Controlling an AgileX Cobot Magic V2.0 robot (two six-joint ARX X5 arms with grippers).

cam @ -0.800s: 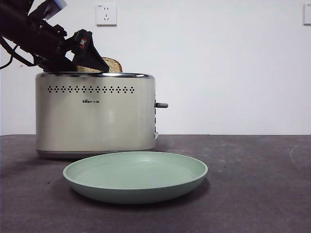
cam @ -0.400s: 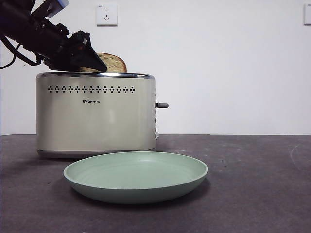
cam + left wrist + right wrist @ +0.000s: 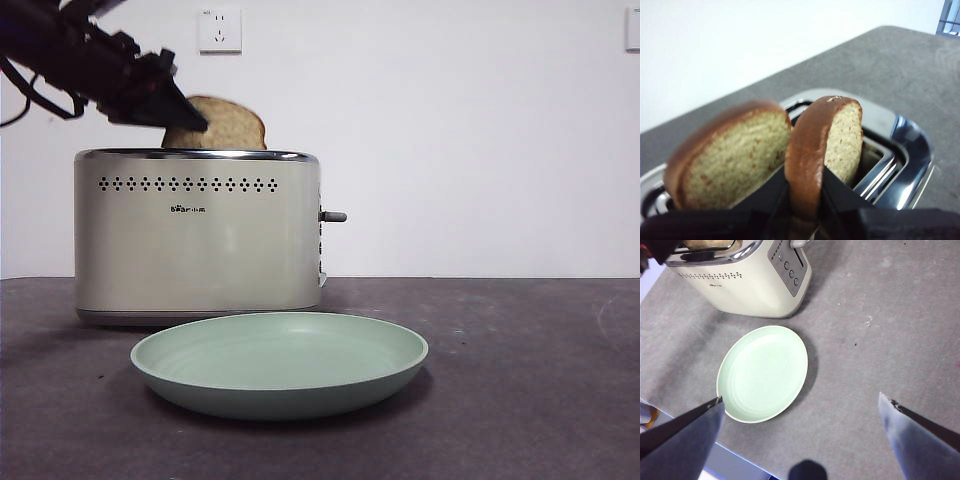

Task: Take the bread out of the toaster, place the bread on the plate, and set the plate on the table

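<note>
The cream toaster (image 3: 195, 235) stands at the back left of the table (image 3: 520, 380). My left gripper (image 3: 186, 118) reaches in from the upper left above the toaster's top. It is shut on the crust edge of a slice of bread (image 3: 228, 126) that stands partly raised out of a slot. In the left wrist view the black jaws (image 3: 805, 197) pinch this slice (image 3: 842, 135). A second slice (image 3: 735, 160) stands beside it in the other slot. The mint-green plate (image 3: 280, 360) lies empty on the table in front of the toaster. My right gripper (image 3: 801, 398) is open, high above the table.
The toaster's grey lever (image 3: 333, 216) sticks out on its right side. A wall socket (image 3: 219, 30) is on the white wall behind. Bare tabletop (image 3: 880, 330) lies to the right of the plate and toaster (image 3: 755, 285).
My left gripper has risen, and the held slice has come further up out of the toaster. The plate and toaster have not moved.
</note>
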